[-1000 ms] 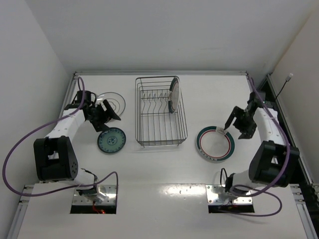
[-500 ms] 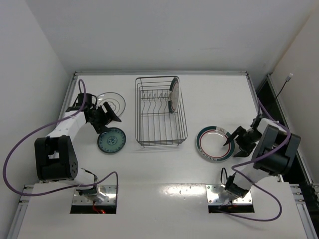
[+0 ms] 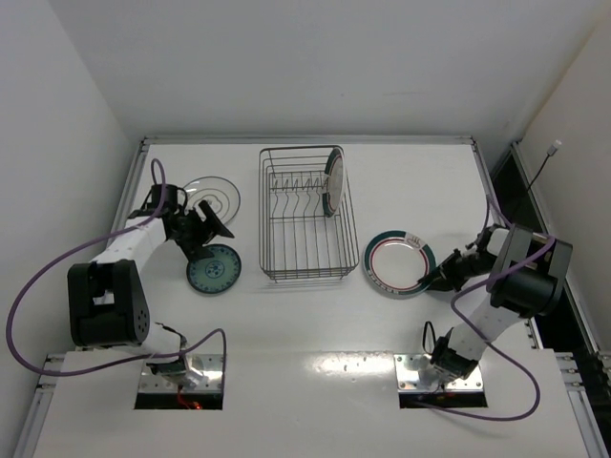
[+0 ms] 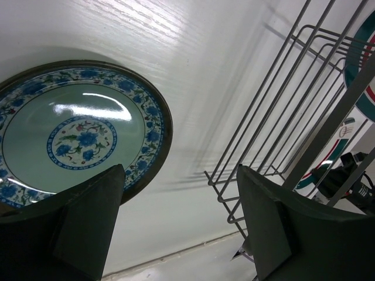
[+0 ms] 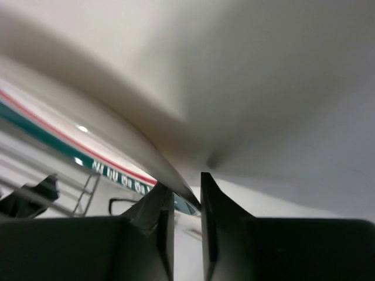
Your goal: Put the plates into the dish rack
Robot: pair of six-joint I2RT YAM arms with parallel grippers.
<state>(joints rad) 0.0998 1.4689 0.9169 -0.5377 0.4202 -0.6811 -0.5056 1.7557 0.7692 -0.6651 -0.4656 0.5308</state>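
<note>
The black wire dish rack (image 3: 307, 250) stands mid-table with one green-and-red-rimmed plate (image 3: 332, 181) upright in its right side. A second such plate (image 3: 396, 264) lies right of the rack, and my right gripper (image 3: 437, 279) is shut on its right rim. The right wrist view shows that rim (image 5: 88, 159) pinched between the right gripper's (image 5: 187, 196) fingers. A teal patterned plate (image 3: 213, 269) (image 4: 76, 134) and a pale ringed plate (image 3: 215, 196) lie left of the rack. My left gripper (image 3: 208, 232) (image 4: 181, 222) hangs open between them, holding nothing.
The rack's wires (image 4: 281, 129) lie close to the right of the left gripper's fingers. White walls enclose the table at the back and on both sides. Bare tabletop lies in front of the rack and the plates.
My right gripper came down to the right-hand plate's rim and shut on it. That plate has shifted left toward the rack. The left arm has barely moved.
</note>
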